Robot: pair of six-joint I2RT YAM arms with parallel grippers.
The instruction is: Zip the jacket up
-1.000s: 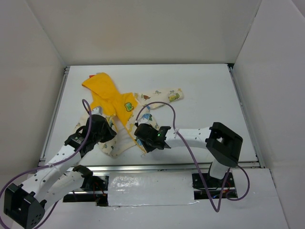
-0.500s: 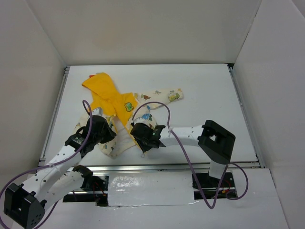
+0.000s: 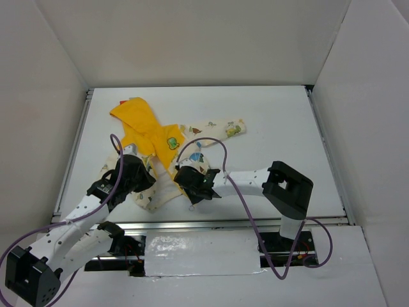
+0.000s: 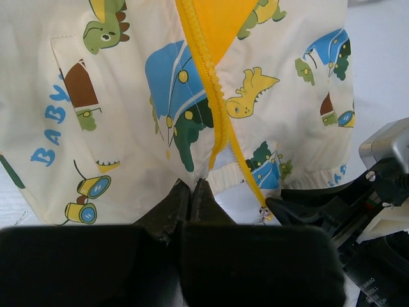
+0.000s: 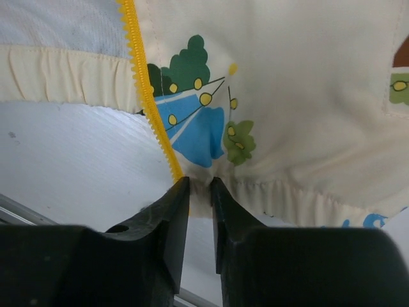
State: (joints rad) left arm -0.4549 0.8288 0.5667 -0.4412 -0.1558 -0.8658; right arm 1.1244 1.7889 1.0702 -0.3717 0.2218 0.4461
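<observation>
Dinosaur-print jacket [image 3: 156, 137] lies flat on the white table [image 3: 275, 128], left of centre, yellow hood at 11 o'clock, hem toward 6.
Both wrists hide the hem from above; a purple cable [image 3: 217, 142] loops over the sleeve at 2 o'clock. The yellow zipper [image 4: 203, 70] tapes are parted at the hem. Left gripper [image 4: 190, 192] is pinched onto the hem edge; right gripper [image 5: 199, 187] is closing on the hem beside the tape's end.

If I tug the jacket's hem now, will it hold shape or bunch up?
Probably floppy: the jacket lies rumpled on the table, so it should drape and bunch. The gathered hem at the right gripper may stretch before the body follows. The zipper teeth already curve, so they will likely buckle unless kept taut.
</observation>
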